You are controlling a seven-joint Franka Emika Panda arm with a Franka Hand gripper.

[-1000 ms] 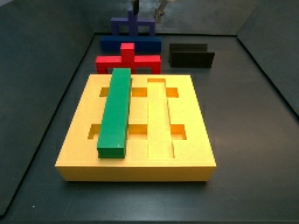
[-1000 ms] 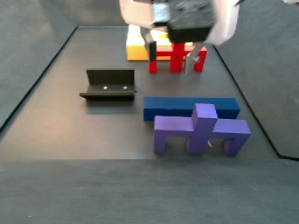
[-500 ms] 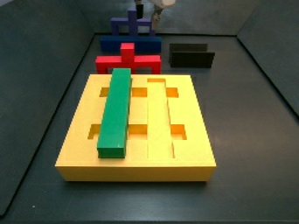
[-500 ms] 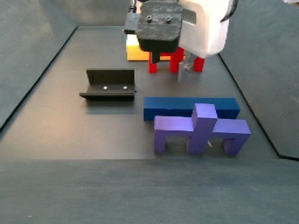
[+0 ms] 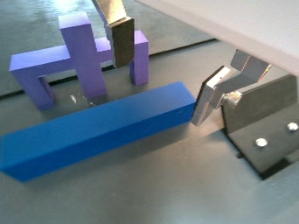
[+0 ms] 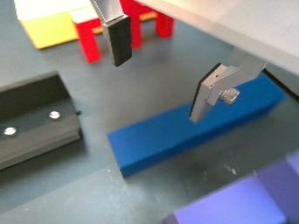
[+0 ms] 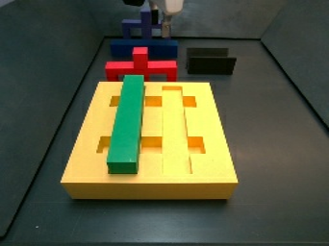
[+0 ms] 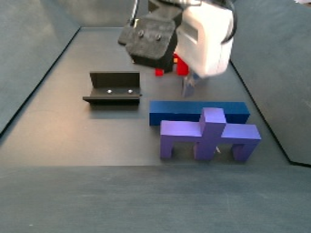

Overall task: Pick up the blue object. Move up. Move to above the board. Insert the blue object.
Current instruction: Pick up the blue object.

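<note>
The blue object (image 8: pixel 201 113) is a dark navy bar lying flat on the floor next to the purple pronged piece (image 8: pixel 209 136). In both wrist views it lies under the open gripper (image 5: pixel 163 87) (image 6: pixel 159 90). One finger (image 6: pixel 119 44) hangs off to one side of the bar and the other finger (image 6: pixel 211 96) stands at its long edge. Nothing is held. In a side view the gripper (image 8: pixel 185 84) hovers just above the bar's far side. The yellow board (image 7: pixel 148 184) lies in front with a green bar (image 7: pixel 126 120) in one groove.
A red pronged piece (image 7: pixel 141 67) stands between the board and the blue object (image 7: pixel 141 51). The dark fixture (image 8: pixel 113 88) (image 7: pixel 210 61) stands beside them and shows in both wrist views (image 5: pixel 268 122) (image 6: pixel 35 131). Dark walls enclose the floor.
The gripper has come lower and turned. It has stayed open with nothing in it.
</note>
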